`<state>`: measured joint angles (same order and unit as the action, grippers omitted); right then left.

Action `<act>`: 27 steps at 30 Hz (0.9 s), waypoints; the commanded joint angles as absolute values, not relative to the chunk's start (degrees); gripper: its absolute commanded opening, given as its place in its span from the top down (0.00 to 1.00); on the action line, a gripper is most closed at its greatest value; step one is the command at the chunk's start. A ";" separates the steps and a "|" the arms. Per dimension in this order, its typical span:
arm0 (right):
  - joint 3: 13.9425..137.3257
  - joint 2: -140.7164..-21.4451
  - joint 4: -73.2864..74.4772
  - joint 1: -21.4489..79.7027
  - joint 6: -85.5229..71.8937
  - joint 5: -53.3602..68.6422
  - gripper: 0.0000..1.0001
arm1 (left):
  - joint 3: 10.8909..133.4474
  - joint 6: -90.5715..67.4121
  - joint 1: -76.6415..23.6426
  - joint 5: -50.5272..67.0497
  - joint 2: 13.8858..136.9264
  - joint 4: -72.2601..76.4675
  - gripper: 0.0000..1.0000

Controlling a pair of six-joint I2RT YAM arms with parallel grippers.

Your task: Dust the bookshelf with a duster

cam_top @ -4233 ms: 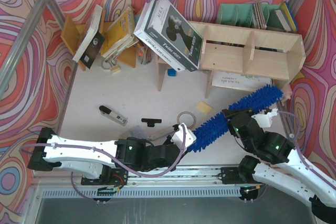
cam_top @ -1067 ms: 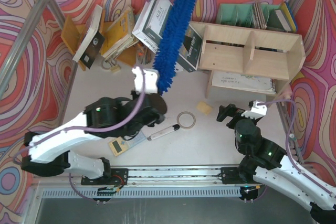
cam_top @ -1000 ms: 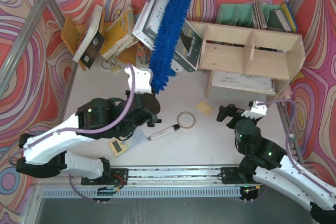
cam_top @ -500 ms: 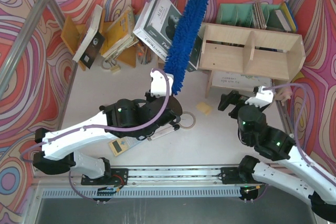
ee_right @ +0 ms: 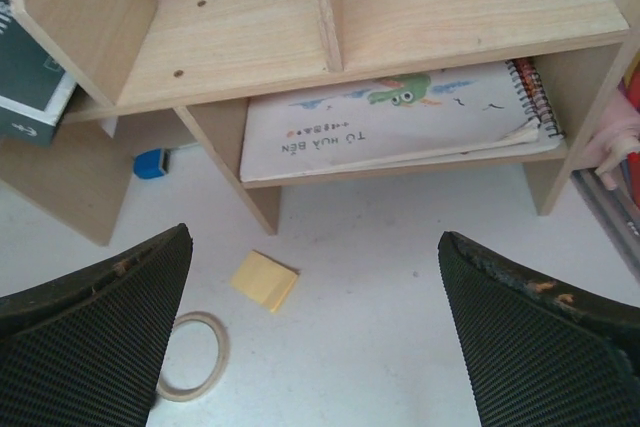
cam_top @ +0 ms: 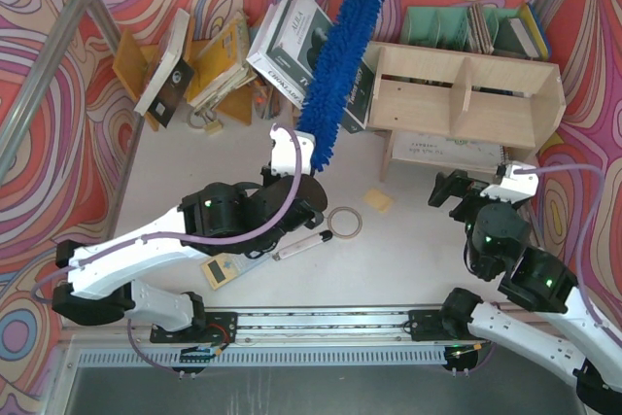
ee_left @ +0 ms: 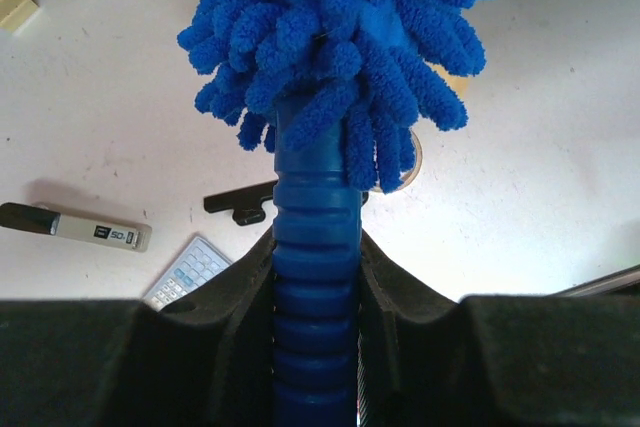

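Note:
The bright-blue fluffy duster (cam_top: 340, 70) stands slanted, its tip up by the back wall. It crosses a leaning box and the left end of the pale plywood bookshelf (cam_top: 466, 94); I cannot tell whether it touches them. My left gripper (cam_top: 299, 164) is shut on its ribbed blue handle (ee_left: 317, 277), with the shaggy head (ee_left: 340, 37) straight ahead of the left gripper (ee_left: 317, 247). My right gripper (cam_top: 466, 187) hovers open and holds nothing, in front of the bookshelf (ee_right: 400, 27). A yellow sticky pad on the table below shows between the right gripper's (ee_right: 315, 242) fingers.
Books and a black-and-white box (cam_top: 311, 55) lean at the back left. A spiral notebook (ee_right: 390, 122) lies under the shelf. A tape ring (cam_top: 343, 223), yellow sticky pad (cam_top: 377, 200), calculator (cam_top: 222, 269), marker (ee_left: 75, 227) and black clip (ee_left: 240, 205) are scattered on the table.
Four seconds ago both grippers had the duster low over the table. Now the left alone holds it raised, swung left to the shelf's left end. The right gripper moved right, toward the shelf.

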<state>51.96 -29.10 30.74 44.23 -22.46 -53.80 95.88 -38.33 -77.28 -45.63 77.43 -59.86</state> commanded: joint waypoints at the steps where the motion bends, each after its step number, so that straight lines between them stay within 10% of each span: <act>1: 49.53 -27.14 29.30 44.29 -18.00 -55.11 0.02 | 95.43 -36.83 -76.96 -48.87 75.62 -57.13 1.00; 27: 46.75 -14.98 27.82 44.30 -12.50 -54.57 0.02 | 99.57 -35.00 -76.97 -51.88 73.51 -57.85 1.00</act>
<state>46.83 -17.02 28.38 44.23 -12.23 -54.11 97.84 -36.56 -77.17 -47.35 74.17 -59.13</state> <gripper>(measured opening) 0.985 0.346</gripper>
